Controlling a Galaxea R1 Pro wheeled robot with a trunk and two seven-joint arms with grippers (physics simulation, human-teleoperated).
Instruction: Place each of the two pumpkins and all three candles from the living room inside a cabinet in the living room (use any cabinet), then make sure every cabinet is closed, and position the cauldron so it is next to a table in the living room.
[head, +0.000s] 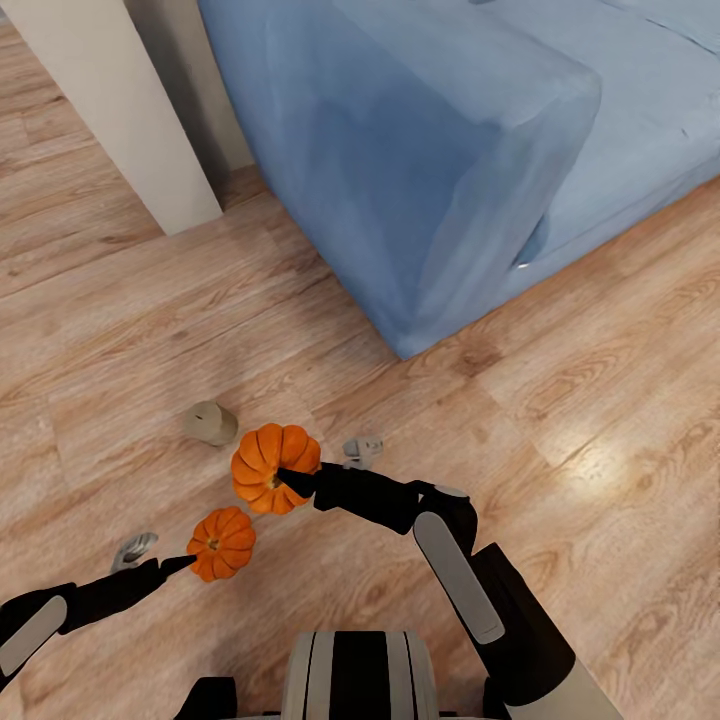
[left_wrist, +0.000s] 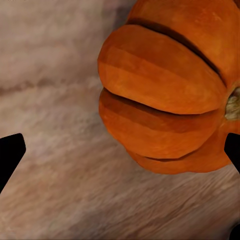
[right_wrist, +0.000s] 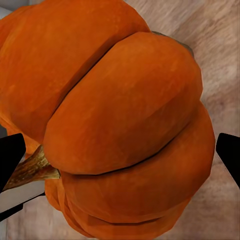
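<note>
Fingers of both arms bracketed pumpkins on the pale wooden plank floor (head: 600, 400): the right gripper (head: 325, 465) stood spread around the larger ribbed orange pumpkin (head: 274, 467), the left gripper (head: 165, 555) spread beside the smaller ribbed orange pumpkin (head: 221, 543). Neither looked clamped yet. The smaller pumpkin (left_wrist: 170, 95) sat off to one side between the left fingers, so closing might nudge it away rolling. A stubby tan cylindrical candle (head: 210, 422) lay tipped nearby, and a careless sweep could knock it toward the blue fabric sofa (head: 420, 150).
</note>
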